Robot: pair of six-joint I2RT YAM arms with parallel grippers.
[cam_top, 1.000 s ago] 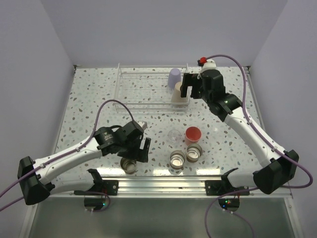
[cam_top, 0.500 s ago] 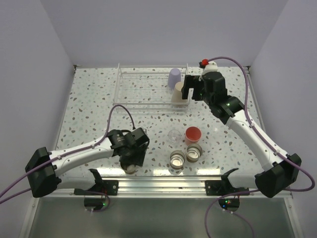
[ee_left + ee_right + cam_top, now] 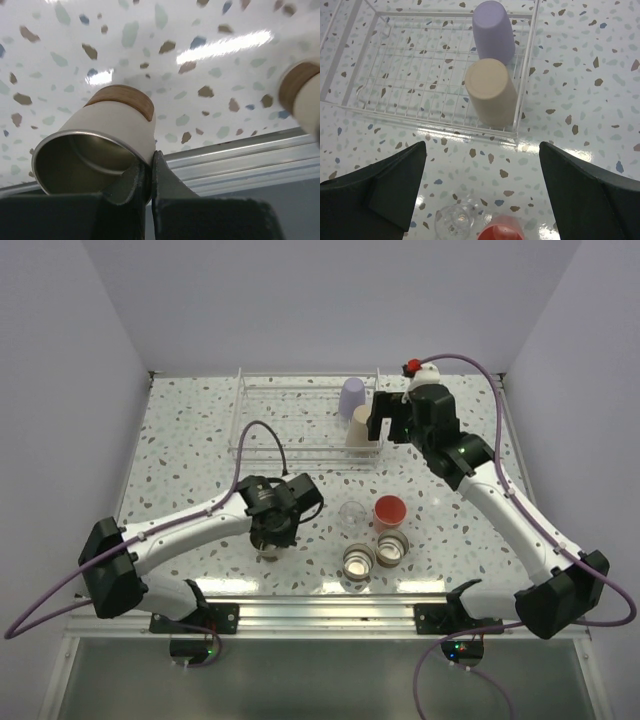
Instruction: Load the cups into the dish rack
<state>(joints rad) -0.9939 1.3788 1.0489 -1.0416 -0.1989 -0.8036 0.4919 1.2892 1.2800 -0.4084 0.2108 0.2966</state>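
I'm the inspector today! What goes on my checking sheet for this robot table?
Surface: speckled table, nothing spilled seen.
Job's things: lavender cup and beige cup upside down in dish rack; clear cup, red cup, two silver-rimmed cups standing on table; third silver-rimmed cup in left tool.
Clutter: nothing seen.
Tools: left tool shut on that cup's rim; right tool open beside rack.
Cables: purple cable along each arm.
Surroundings: plain pale walls; metal rail at near edge.
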